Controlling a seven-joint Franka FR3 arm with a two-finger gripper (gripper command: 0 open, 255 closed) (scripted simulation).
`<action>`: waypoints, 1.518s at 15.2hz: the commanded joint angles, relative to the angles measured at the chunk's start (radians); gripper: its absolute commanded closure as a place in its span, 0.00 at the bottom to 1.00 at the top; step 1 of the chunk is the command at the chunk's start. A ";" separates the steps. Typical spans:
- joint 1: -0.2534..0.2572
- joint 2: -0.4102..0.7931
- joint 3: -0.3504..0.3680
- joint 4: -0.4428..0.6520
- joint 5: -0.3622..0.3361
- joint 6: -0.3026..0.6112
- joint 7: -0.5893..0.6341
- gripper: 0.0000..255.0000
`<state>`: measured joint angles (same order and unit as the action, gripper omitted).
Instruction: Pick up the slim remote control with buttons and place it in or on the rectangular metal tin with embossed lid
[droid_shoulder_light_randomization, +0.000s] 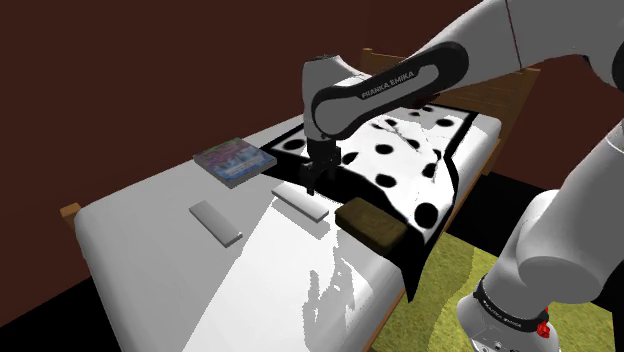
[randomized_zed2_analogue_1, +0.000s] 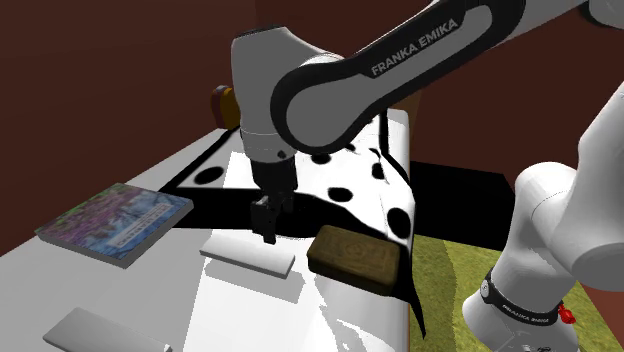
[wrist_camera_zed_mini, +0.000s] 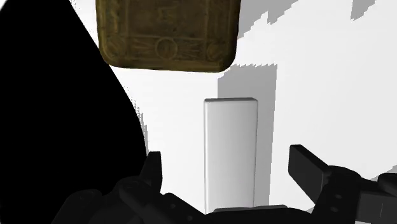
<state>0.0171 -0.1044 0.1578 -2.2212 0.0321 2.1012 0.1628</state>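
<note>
On the white bed lies a slim plain white slab, the remote; no buttons show on it. My black gripper hangs just above it, open, one finger on each side of the slab and neither touching it. The rectangular tin is dull brown-gold with an embossed lid. It lies close beyond the remote's far end, by the edge of the polka-dot blanket.
A second flat white slab lies farther along the bed. A colourful book rests near the dark red wall. A white blanket with black dots covers the bed's head end. A green rug lies below.
</note>
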 joint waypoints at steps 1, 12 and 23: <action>0.000 0.070 0.004 0.045 -0.013 0.035 0.018 0.00; 0.013 0.295 0.007 0.155 -0.065 0.171 0.076 0.00; 0.014 0.315 0.006 0.144 -0.070 0.201 0.079 1.00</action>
<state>0.0312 0.2106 0.1636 -2.0771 -0.0378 2.3026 0.2418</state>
